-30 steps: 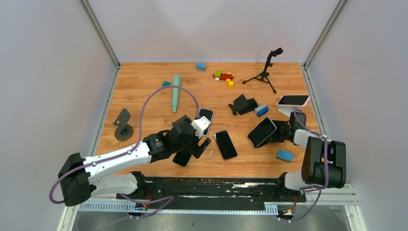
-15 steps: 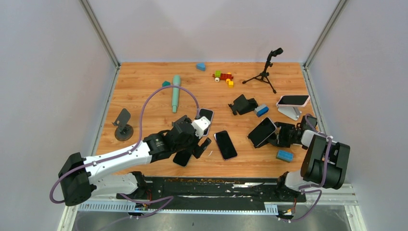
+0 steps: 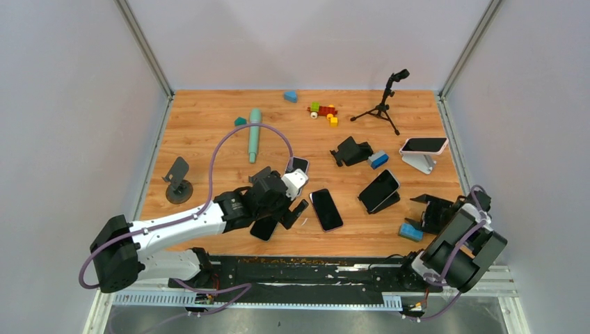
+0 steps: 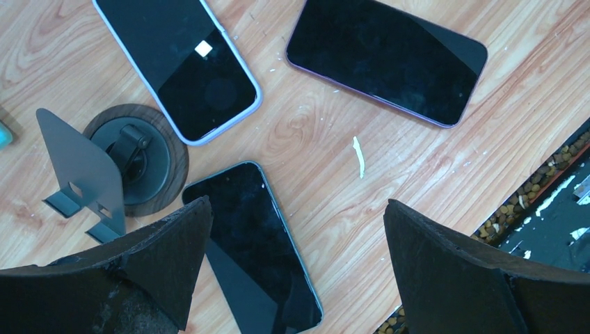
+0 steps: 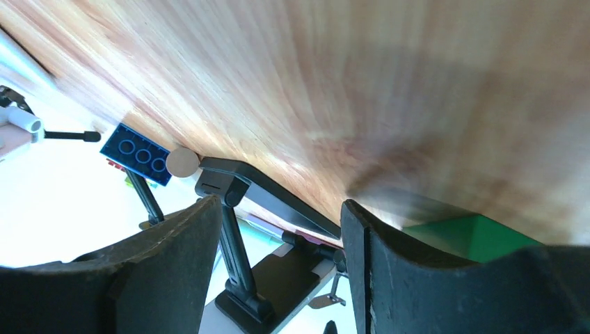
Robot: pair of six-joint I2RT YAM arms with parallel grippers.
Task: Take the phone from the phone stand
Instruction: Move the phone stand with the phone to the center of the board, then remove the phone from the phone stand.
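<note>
A black phone (image 3: 379,189) leans tilted on a low black phone stand (image 3: 392,202) at the right of the table. My right gripper (image 3: 426,211) hangs apart from it, near the front right corner, open and empty. In the right wrist view the phone (image 5: 278,198) and the stand's leg (image 5: 236,257) show past the spread fingers (image 5: 174,271). A pink phone (image 3: 424,145) rests on a white stand (image 3: 420,162) farther back. My left gripper (image 3: 289,202) is wide open over flat phones; in its wrist view it (image 4: 296,209) holds nothing.
Three phones lie flat under the left arm (image 4: 177,62) (image 4: 386,59) (image 4: 254,243), beside a small stand on a round wooden base (image 4: 132,156). An empty grey stand (image 3: 177,179), a black stand (image 3: 351,149), blue bricks (image 3: 410,231) (image 3: 378,159), a tripod (image 3: 381,104) and toys (image 3: 322,111) also stand about.
The right gripper opened, let go of the black phone and pulled back toward the front right corner. The phone stays leaning on its stand. The left arm barely shifted.
</note>
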